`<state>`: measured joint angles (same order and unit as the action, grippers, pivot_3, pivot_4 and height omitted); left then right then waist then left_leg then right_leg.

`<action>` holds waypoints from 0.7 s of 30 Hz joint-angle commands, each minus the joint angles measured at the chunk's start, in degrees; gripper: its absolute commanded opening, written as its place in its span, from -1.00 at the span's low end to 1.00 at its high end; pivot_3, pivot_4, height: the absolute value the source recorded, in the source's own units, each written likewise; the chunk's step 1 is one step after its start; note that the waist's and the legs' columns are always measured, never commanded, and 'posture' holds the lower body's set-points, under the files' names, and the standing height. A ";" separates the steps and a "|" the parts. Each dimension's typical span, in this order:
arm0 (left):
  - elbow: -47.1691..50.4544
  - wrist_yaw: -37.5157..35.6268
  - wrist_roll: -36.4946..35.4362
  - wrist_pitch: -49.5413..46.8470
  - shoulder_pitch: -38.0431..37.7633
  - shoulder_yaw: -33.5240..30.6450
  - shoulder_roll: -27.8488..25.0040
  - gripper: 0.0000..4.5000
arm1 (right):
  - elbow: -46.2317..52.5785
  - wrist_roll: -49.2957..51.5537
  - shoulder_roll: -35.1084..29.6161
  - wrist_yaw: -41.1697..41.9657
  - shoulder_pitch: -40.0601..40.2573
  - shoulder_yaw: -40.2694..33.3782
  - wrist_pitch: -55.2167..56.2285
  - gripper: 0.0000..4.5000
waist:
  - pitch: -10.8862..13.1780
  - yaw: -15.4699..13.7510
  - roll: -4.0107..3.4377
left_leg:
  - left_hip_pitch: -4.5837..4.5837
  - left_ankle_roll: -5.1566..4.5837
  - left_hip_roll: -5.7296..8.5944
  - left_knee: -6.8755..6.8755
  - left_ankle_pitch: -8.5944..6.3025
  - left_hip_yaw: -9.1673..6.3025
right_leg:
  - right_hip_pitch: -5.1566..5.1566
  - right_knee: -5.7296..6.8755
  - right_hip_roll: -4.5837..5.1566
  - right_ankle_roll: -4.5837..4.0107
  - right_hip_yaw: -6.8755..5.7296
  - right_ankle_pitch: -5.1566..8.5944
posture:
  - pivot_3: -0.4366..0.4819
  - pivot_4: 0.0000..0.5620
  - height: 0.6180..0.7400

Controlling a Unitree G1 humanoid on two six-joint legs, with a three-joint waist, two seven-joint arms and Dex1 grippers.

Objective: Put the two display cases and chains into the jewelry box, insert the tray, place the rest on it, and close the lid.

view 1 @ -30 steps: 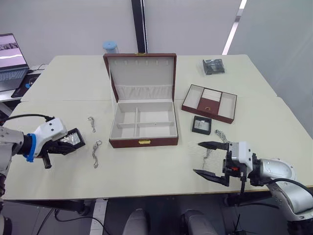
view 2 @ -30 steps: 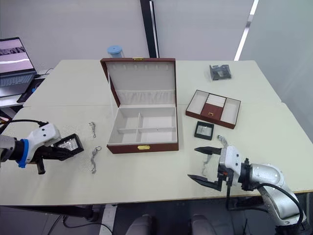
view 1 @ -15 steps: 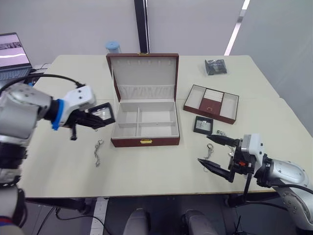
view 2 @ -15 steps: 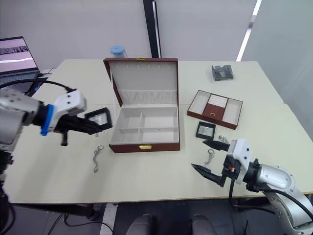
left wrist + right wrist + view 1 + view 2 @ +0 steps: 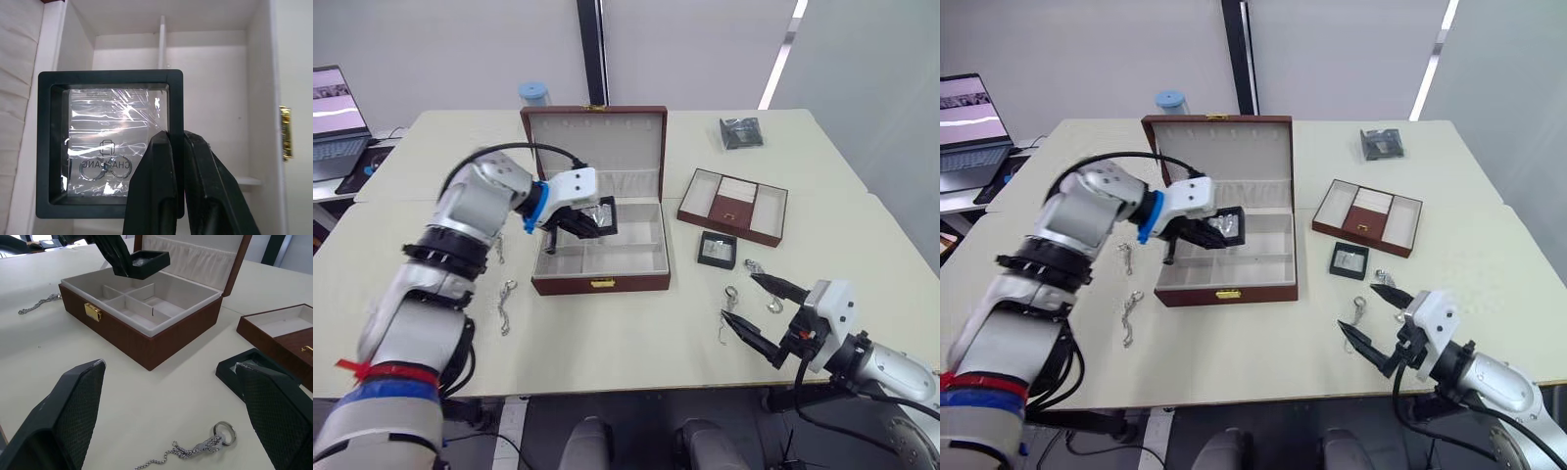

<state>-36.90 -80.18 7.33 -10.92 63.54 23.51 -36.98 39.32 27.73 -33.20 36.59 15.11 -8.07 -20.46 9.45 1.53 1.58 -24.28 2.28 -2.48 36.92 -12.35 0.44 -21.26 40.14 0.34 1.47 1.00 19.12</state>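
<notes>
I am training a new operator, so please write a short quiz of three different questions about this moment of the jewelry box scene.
1. True or false: the left claw holds a display case above the open jewelry box.
2. Where is the other display case? A) inside the box B) on the table between box and tray C) in the right claw
3. Fill in: the right claw's fingers are ____.

Key: 1 true; 2 B; 3 open

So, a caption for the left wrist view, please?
Left gripper holds a display case over the open jewelry box.
</notes>
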 commanded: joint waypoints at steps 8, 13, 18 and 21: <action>-19.14 7.81 5.99 13.59 6.60 0.55 9.60 -0.99 | 3.66 -2.73 1.96 -2.19 5.33 -1.54 4.44 1.00 | 0.01 0.06 0.01 | -0.05 0.00 0.03 0.02 0.00 0.00 | -0.04 0.00 -0.01 0.00 -0.03 0.00 | -0.05 -0.47 1.00; -22.25 7.57 6.31 15.24 7.05 -0.25 10.90 -0.99 | 4.71 -2.89 2.17 -2.78 6.65 -1.47 4.46 1.00 | 0.01 0.07 0.01 | -0.05 0.00 0.02 0.02 0.00 -0.01 | -0.04 0.02 -0.02 0.00 -0.03 0.00 | -0.05 -0.47 1.00; -23.57 7.67 6.41 16.51 7.15 -0.72 11.08 -0.99 | 5.75 -2.63 2.00 -3.75 6.09 -1.19 3.25 1.00 | 0.01 0.06 0.01 | -0.05 0.00 0.02 0.02 0.00 -0.02 | -0.03 0.02 -0.02 0.00 -0.02 0.00 | -0.05 -0.47 1.00; -24.10 7.93 6.12 16.95 7.57 -1.24 11.08 -0.99 | 6.30 -2.43 1.87 -4.35 5.25 -0.86 2.19 1.00 | 0.01 0.06 0.01 | -0.05 0.00 0.02 0.02 0.00 -0.02 | -0.04 0.02 -0.02 0.00 -0.03 0.00 | -0.05 -0.47 1.00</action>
<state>-61.10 -72.52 13.62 5.38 69.35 23.74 -25.94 42.84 24.65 -31.20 32.85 21.13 -8.26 -18.12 9.46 1.59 1.59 -24.33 2.28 -2.46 36.94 -12.35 0.43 -21.30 40.15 0.32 1.47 0.97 19.12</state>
